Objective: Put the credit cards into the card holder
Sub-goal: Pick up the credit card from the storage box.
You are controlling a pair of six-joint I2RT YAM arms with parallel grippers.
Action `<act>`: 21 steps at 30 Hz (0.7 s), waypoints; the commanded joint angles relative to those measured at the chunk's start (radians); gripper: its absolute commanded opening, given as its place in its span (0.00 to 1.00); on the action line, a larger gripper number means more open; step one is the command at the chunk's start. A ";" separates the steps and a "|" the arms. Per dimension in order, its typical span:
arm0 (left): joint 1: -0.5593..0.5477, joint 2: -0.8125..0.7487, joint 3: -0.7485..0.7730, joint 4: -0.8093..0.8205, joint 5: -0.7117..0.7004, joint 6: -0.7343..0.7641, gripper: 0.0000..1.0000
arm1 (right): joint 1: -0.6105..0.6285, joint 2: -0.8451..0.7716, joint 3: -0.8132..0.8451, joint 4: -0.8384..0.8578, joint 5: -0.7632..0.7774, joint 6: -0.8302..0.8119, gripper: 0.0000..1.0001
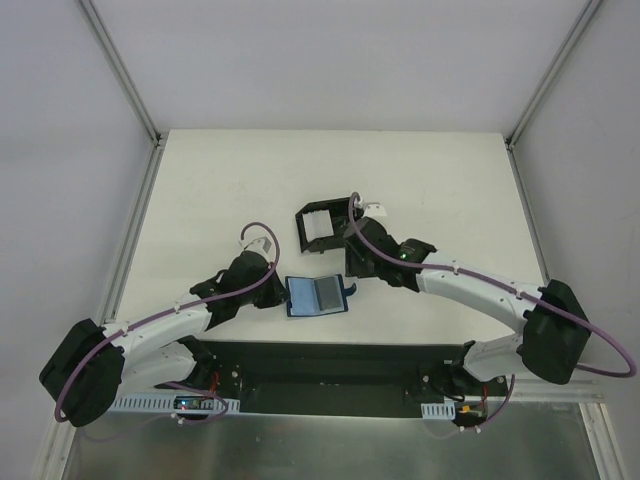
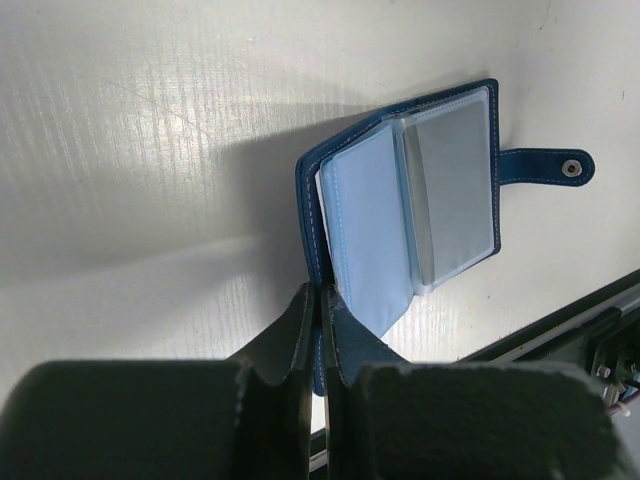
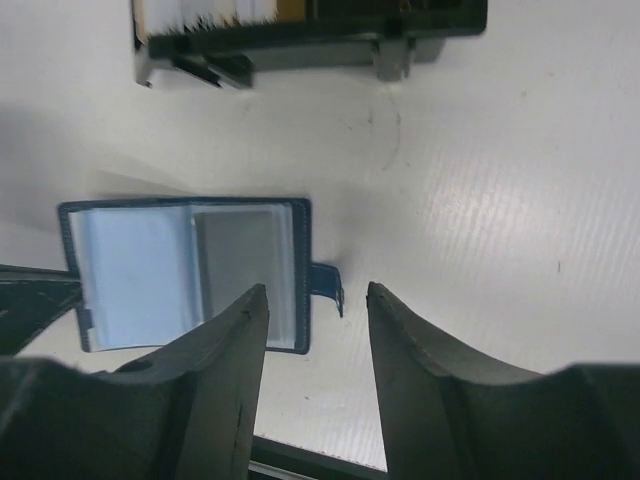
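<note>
Bright, even light, soft shadows — foreground blurred

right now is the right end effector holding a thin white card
No, the right end effector stands open with nothing between its dark fingers, near the open small dark blue folding wallet.

Left fingers (image 2: 292, 340) hide part of the card holder (image 2: 370, 230).
</note>
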 commanded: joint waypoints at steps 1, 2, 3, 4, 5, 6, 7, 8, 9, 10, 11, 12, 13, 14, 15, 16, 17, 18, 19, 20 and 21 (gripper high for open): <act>0.011 0.003 0.036 0.003 0.001 0.030 0.00 | -0.043 0.016 0.106 0.038 -0.110 -0.088 0.49; 0.011 0.003 0.037 0.003 0.002 0.032 0.00 | -0.060 0.033 0.127 0.052 -0.135 -0.099 0.51; 0.011 0.000 0.037 0.003 0.002 0.035 0.00 | -0.080 0.056 0.150 0.054 -0.161 -0.104 0.52; 0.011 0.000 0.036 0.005 0.002 0.033 0.00 | -0.098 0.080 0.175 0.059 -0.194 -0.105 0.53; 0.010 -0.006 0.036 0.005 0.001 0.033 0.00 | -0.120 0.102 0.202 0.071 -0.219 -0.105 0.54; 0.011 -0.009 0.036 0.005 -0.001 0.033 0.00 | -0.134 0.128 0.221 0.075 -0.240 -0.110 0.55; 0.011 -0.010 0.033 0.005 -0.001 0.036 0.00 | -0.149 0.150 0.239 0.085 -0.256 -0.116 0.57; 0.011 -0.015 0.032 0.006 -0.002 0.039 0.00 | -0.163 0.176 0.261 0.092 -0.276 -0.127 0.60; 0.013 -0.015 0.031 0.006 -0.002 0.041 0.00 | -0.175 0.206 0.285 0.089 -0.297 -0.130 0.60; 0.011 -0.015 0.032 0.005 -0.002 0.044 0.00 | -0.184 0.228 0.307 0.089 -0.310 -0.135 0.61; 0.011 -0.014 0.031 0.006 -0.002 0.045 0.00 | -0.190 0.252 0.320 0.095 -0.316 -0.138 0.61; 0.011 -0.015 0.031 0.006 0.001 0.044 0.00 | -0.198 0.272 0.342 0.094 -0.329 -0.142 0.62; 0.011 -0.014 0.032 0.006 0.001 0.044 0.00 | -0.207 0.295 0.359 0.094 -0.343 -0.144 0.62; 0.011 -0.015 0.032 0.006 0.001 0.045 0.00 | -0.213 0.326 0.380 0.089 -0.351 -0.145 0.62; 0.011 -0.015 0.032 0.006 0.001 0.044 0.00 | -0.220 0.344 0.400 0.085 -0.351 -0.150 0.63; 0.011 -0.017 0.031 0.006 0.001 0.045 0.00 | -0.226 0.366 0.416 0.086 -0.351 -0.154 0.63; 0.011 -0.018 0.031 0.006 -0.001 0.044 0.00 | -0.233 0.386 0.432 0.085 -0.394 -0.156 0.64; 0.011 -0.020 0.028 0.006 -0.004 0.045 0.00 | -0.242 0.403 0.445 0.083 -0.408 -0.158 0.65; 0.013 -0.023 0.026 0.006 -0.007 0.047 0.00 | -0.250 0.423 0.454 0.088 -0.418 -0.158 0.65; 0.013 -0.023 0.026 0.006 -0.005 0.049 0.00 | -0.258 0.441 0.469 0.086 -0.437 -0.158 0.66; 0.013 -0.023 0.028 0.006 -0.007 0.047 0.00 | -0.270 0.461 0.480 0.086 -0.455 -0.158 0.67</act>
